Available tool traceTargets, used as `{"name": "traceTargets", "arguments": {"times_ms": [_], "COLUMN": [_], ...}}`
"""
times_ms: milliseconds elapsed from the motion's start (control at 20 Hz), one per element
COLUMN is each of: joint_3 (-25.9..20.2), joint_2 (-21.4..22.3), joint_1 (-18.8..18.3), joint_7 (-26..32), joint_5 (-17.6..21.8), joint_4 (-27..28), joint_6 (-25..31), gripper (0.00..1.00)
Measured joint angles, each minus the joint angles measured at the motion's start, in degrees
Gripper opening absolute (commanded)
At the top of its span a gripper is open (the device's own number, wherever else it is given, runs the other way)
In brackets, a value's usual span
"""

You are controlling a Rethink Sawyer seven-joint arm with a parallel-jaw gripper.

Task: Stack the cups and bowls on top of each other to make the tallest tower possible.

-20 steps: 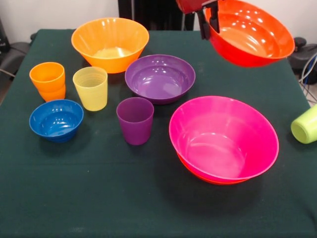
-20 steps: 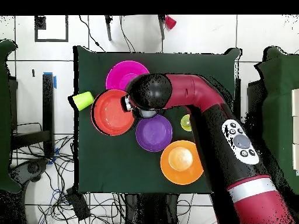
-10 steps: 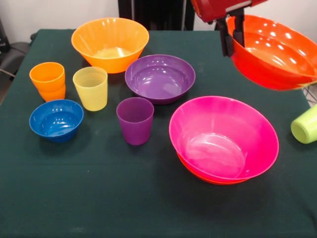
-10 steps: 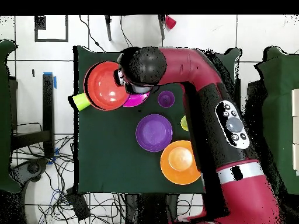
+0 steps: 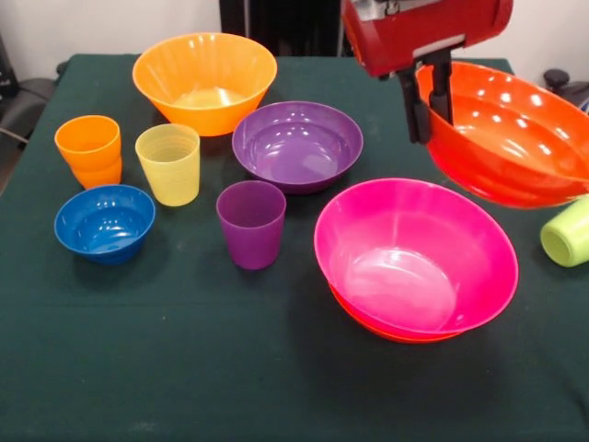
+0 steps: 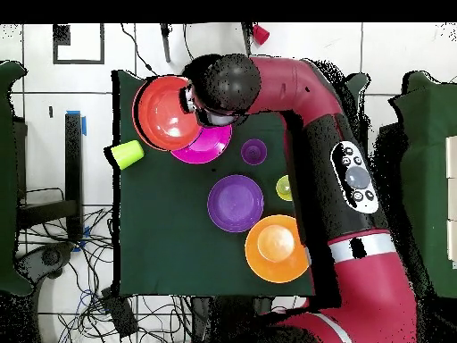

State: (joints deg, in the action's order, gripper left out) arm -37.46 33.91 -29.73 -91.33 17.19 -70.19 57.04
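1. I am pinching the rim of a red-orange bowl (image 5: pixel 506 133) in my gripper (image 5: pixel 426 97), tilted and aloft beside the pink bowl (image 5: pixel 414 253), probably for stacking.
2. The pink bowl is nesting in another red-orange bowl (image 5: pixel 382 330), starting the tower.
3. I am counting six bowls, including orange (image 5: pixel 204 78), purple (image 5: pixel 296 143) and blue (image 5: pixel 104 221), and about five cups.

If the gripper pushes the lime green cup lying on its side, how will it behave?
The lime green cup lies on its side near the table's edge, so it would probably roll, curving because it tapers. It looks thin and light; a small nudge may send it off.
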Motion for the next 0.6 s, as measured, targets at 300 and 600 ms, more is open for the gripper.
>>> {"name": "traceTargets", "arguments": {"times_ms": [300, 600], "joint_3": [-0.06, -0.4], "joint_2": [-4.81, -10.34], "joint_1": [-0.01, -0.01], "joint_7": [0.01, 0.98], "joint_5": [0.39, 2.07], "joint_4": [5.3, 11.63], "joint_6": [1.0, 4.77], "gripper": [0.0, 0.0]}}
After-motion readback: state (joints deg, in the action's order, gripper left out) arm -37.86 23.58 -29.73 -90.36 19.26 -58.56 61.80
